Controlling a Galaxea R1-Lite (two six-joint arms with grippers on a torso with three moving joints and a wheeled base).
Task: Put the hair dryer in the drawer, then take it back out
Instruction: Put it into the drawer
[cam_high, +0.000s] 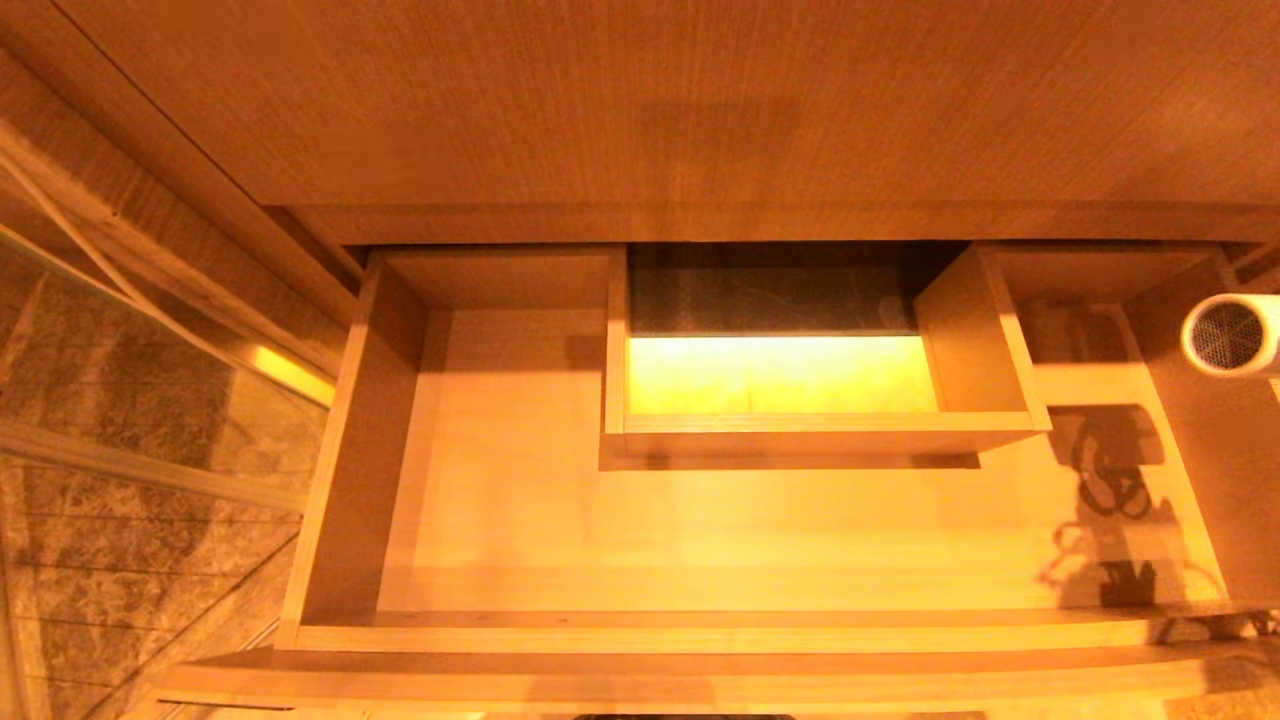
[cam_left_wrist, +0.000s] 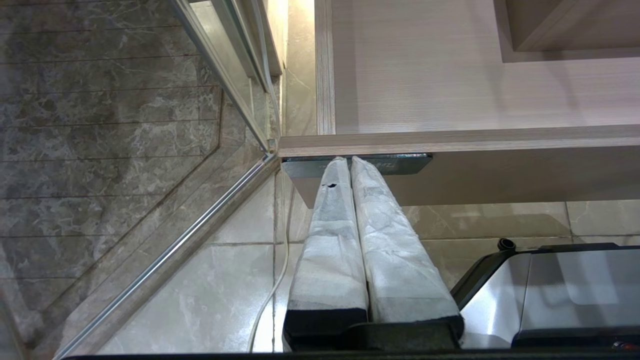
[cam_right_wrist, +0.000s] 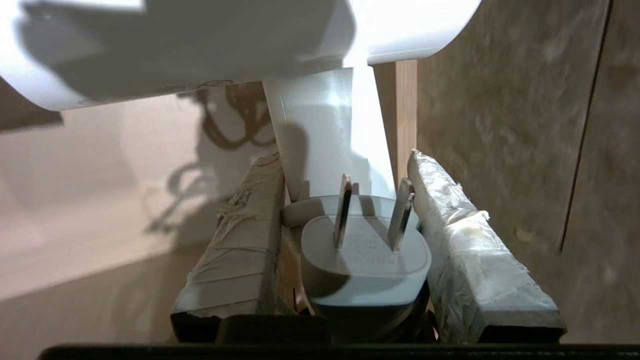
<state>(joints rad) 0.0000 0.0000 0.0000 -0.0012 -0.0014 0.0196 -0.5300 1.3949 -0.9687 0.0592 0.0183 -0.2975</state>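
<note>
Gripping the hair dryer (cam_right_wrist: 330, 150) by its handle, the right claw (cam_right_wrist: 345, 200) hangs over the drawer (cam_high: 700, 630).

Three cameras: one high over the open drawer (cam_high: 700, 630), two close on the wrists.

The head view looks steeply down into the drawer from above its front edge. The left wrist view sits just outside, high above the tiled floor (cam_left_wrist: 210, 280), facing the drawer front — both share that front board. The right wrist view is very near the hair dryer (cam_right_wrist: 330, 145), also seen at the head view's right edge.
</note>
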